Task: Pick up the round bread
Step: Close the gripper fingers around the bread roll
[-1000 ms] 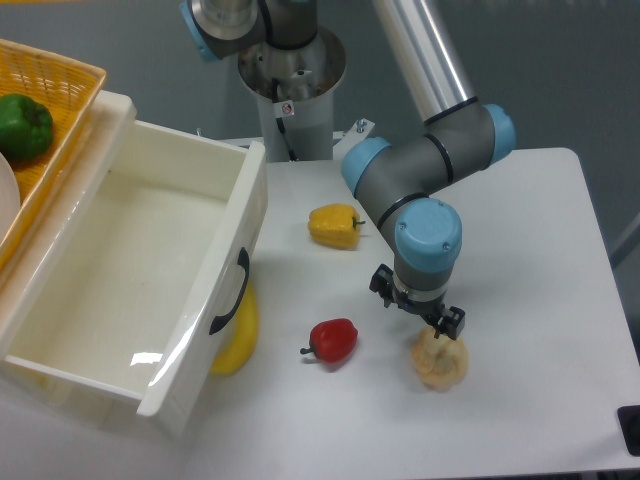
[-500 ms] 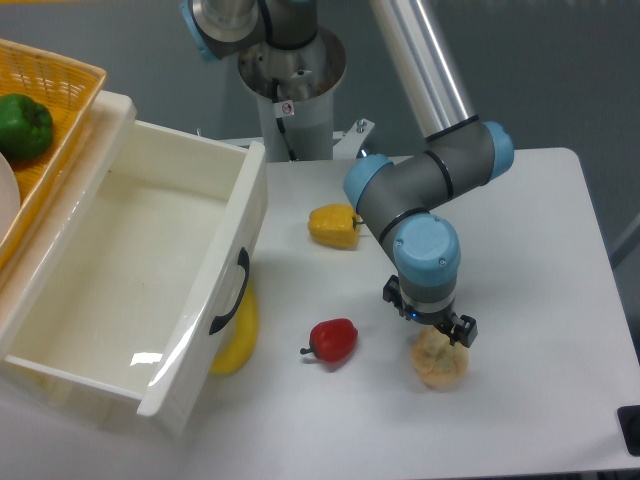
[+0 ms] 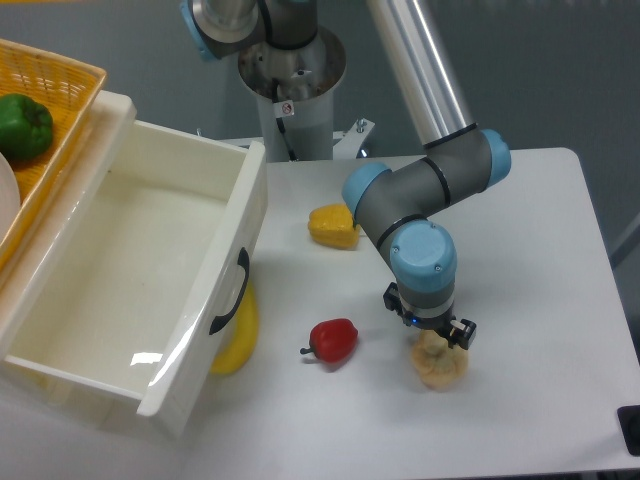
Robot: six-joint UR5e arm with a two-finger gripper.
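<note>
The claw (image 3: 432,333) sits atop the bread (image 3: 439,362), its grip unclear; it has dropped slightly lower.

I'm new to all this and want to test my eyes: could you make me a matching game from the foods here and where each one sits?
Things:
1. pale lumpy round bread
2. green bell pepper
3. glossy red pepper
4. smooth yellow bell pepper

Places:
A. in the yellow woven basket
B. directly under the gripper
C. near the robot's base
D. table front, near the white drawer

Pairs: 1-B, 2-A, 3-D, 4-C
</note>
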